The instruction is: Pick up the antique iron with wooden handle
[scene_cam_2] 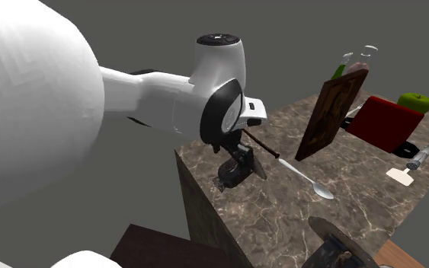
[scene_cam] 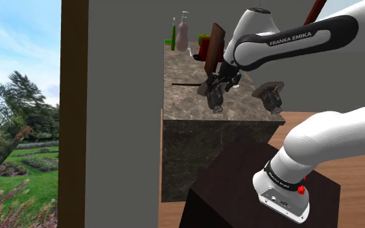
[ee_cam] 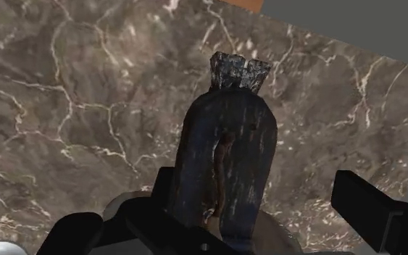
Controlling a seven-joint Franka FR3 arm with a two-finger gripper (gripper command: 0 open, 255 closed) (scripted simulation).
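Observation:
The antique iron [ee_cam: 227,156] is a dark, worn piece with an arched handle and a rough metal tip. It sits near the marble counter's [ee_cam: 72,109] front corner, between the fingers of my black gripper [ee_cam: 227,232]. Both fingers stand wide apart. A gap of marble shows between the right finger [ee_cam: 380,210] and the iron, so nothing clasps it. From the shoulder view the gripper [scene_cam: 216,97] slants down to the lower left, to the iron [scene_cam: 216,105], close to the counter's front edge. The second exterior view has the iron [scene_cam_2: 232,177] under the hand by the counter's corner.
A second dark, round-topped object [scene_cam: 270,97] stands at the counter's near corner, to the shoulder view's right. A spoon [scene_cam_2: 304,177], a leaning brown board [scene_cam_2: 328,116], a red box [scene_cam_2: 384,123], bottles [scene_cam: 181,32] and a green apple [scene_cam_2: 416,101] lie farther back.

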